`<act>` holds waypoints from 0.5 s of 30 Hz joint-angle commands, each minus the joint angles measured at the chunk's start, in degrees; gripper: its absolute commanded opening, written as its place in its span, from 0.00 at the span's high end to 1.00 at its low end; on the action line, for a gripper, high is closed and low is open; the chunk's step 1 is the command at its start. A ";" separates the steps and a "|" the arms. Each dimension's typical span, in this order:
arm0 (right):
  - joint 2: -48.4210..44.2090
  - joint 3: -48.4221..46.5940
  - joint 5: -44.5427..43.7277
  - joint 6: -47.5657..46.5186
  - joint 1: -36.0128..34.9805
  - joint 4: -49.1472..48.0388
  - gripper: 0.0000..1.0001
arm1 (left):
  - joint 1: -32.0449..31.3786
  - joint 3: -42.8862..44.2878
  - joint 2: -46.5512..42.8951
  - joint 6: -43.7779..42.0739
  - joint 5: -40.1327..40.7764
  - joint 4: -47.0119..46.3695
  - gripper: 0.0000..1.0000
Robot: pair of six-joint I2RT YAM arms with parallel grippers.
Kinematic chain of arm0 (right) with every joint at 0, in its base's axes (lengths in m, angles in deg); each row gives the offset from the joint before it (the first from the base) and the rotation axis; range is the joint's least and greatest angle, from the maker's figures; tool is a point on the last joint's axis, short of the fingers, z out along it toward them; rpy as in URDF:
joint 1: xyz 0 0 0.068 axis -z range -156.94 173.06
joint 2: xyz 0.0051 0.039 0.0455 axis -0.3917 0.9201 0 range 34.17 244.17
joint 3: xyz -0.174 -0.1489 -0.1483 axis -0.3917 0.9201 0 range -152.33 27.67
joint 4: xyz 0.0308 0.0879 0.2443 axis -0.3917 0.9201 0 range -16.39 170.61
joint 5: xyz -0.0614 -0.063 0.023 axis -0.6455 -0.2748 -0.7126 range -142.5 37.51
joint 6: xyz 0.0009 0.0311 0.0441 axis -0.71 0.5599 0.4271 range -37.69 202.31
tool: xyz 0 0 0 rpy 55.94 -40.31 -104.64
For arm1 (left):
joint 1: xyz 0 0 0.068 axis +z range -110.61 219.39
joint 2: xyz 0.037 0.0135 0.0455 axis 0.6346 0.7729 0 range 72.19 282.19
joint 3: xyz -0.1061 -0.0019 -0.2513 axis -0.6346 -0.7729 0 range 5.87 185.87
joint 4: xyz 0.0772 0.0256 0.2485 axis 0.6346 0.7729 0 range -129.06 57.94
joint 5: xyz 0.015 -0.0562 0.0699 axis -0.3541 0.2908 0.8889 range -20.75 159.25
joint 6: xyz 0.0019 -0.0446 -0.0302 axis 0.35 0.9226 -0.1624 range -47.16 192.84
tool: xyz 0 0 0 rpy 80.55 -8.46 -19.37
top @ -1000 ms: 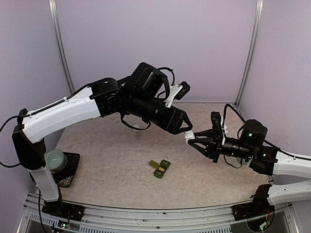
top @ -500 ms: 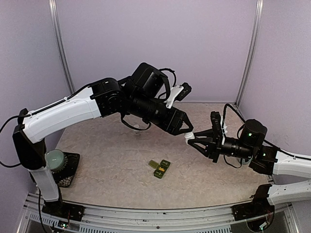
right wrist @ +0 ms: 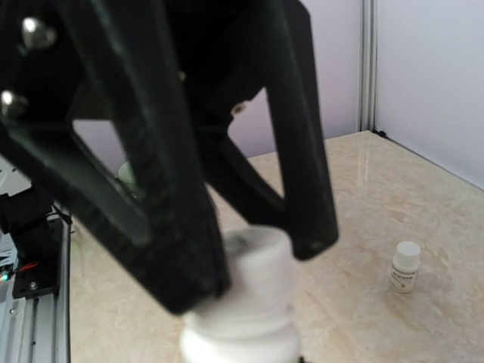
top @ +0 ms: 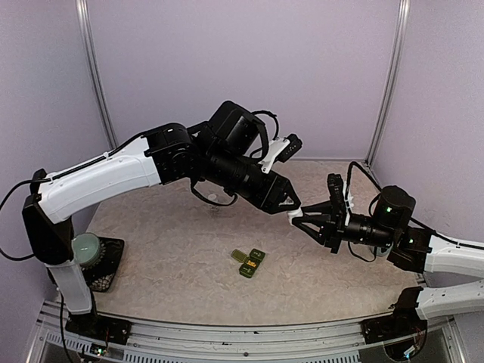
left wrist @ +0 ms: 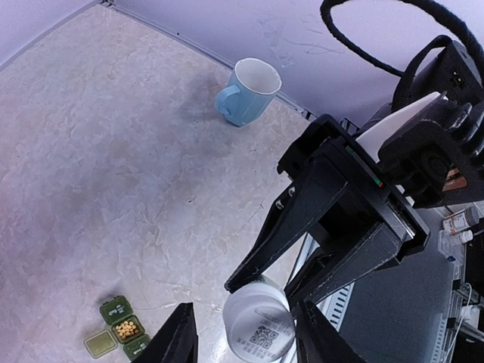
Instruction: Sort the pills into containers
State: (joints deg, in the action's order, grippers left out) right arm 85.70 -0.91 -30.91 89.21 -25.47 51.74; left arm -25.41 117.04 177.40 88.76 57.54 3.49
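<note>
My right gripper (top: 301, 218) is shut on a white pill bottle (left wrist: 261, 327) and holds it in the air over the right middle of the table. My left gripper (left wrist: 248, 336) is open round the bottle's capped end. One of its fingers (left wrist: 318, 333) lies against the cap, the other (left wrist: 178, 339) stands a little off it. In the right wrist view the bottle (right wrist: 238, 318) points away with the left fingers (right wrist: 308, 212) on either side of its cap. The dark green containers (top: 243, 270) lie on the table below, only the middle lid open, with yellow pills (left wrist: 126, 329) in the middle compartment.
A pale blue mug (left wrist: 248, 91) stands near the right wall. A second small white bottle (right wrist: 405, 266) stands upright on the table. A black stand with a pale green cylinder (top: 89, 249) sits by the left arm's base. More bottles (left wrist: 461, 221) lie off the front edge.
The left gripper's fingers have drawn in round the bottle's cap, and the left arm has edged slightly to the right. The right gripper has kept hold of the bottle in place.
</note>
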 commanded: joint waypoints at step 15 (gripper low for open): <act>-0.05 -1.55 -0.22 -0.13 0.35 -0.67 0.85 | -0.42 3.36 -0.08 -1.37 0.39 1.51 0.49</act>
State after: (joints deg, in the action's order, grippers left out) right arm 85.72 -0.91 -30.91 89.23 -25.47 51.74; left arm -25.63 118.00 177.71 87.95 57.50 4.06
